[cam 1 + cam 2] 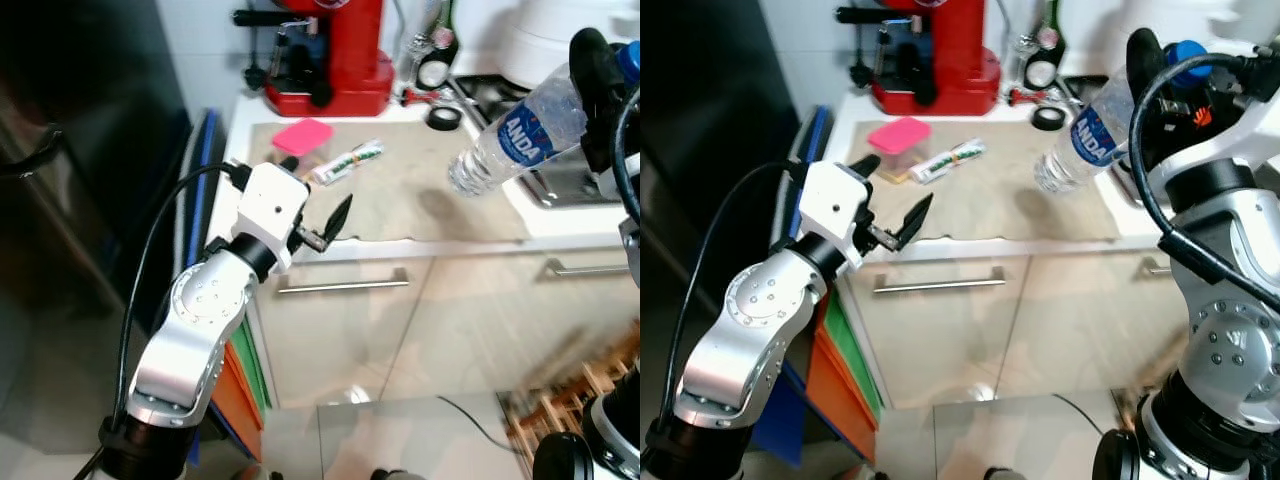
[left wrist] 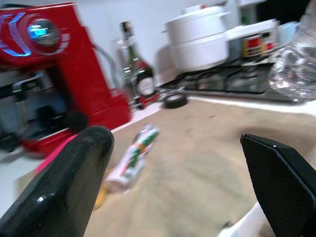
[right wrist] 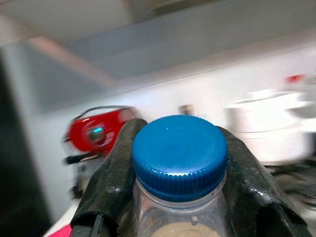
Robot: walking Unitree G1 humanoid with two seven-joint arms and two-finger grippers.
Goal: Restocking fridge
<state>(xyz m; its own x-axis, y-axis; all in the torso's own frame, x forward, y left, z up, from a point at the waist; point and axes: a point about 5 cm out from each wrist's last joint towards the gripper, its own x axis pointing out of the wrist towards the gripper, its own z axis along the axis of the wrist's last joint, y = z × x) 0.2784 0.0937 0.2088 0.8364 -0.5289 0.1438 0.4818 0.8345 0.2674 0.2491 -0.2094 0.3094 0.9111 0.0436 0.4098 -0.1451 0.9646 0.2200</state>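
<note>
Beige-matted worktop [image 1: 400, 190] carries a red coffee machine [image 1: 325, 50], pink box [image 1: 303, 135] and wrapped packet [image 1: 347, 162]. Right pincer [image 3: 177, 187] grips a clear water bottle [image 1: 515, 135] near its blue cap [image 3: 178, 153], tilted above the worktop. Left pincer [image 1: 895, 200] gapes wide, empty, at the worktop's front edge.

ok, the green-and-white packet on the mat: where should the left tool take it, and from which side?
Grip the green-and-white packet across its short width at mid-length, coming down from above. It lies flat on the beige mat, long and narrow, angled toward the pink container, so only its two long edges offer a pinch. The left tool is open and empty at the counter's front edge; probably turn the wrist to cross the packet's long axis.
</note>
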